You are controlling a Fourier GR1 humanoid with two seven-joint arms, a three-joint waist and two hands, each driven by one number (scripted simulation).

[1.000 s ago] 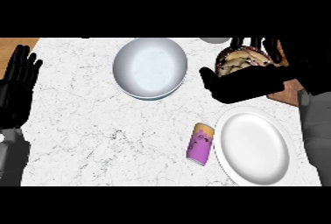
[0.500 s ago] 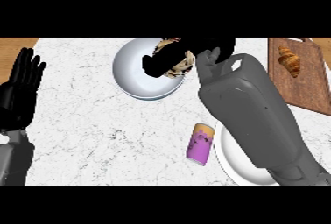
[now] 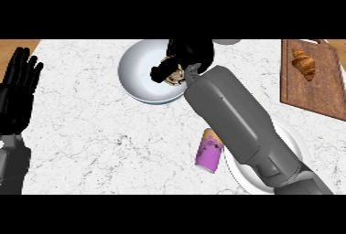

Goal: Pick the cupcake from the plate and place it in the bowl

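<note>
White marble counter [image 3: 94, 137]: black right hand [image 3: 191, 54], fingers curled round brown-topped cupcake [image 3: 174, 77], hangs over round white bowl [image 3: 138, 73], apparently lined up for release inside. Round white plate [image 3: 242, 176] lies under grey forearm. Black left hand [image 3: 19, 87] rests open, left edge.

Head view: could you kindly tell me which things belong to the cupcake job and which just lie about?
Job: brown cupcake, white round bowl, white round plate, black right hand curled round the cupcake.
Lying about: purple cylindrical can, wooden cutting board, golden croissant, black left hand resting open, left edge.
</note>
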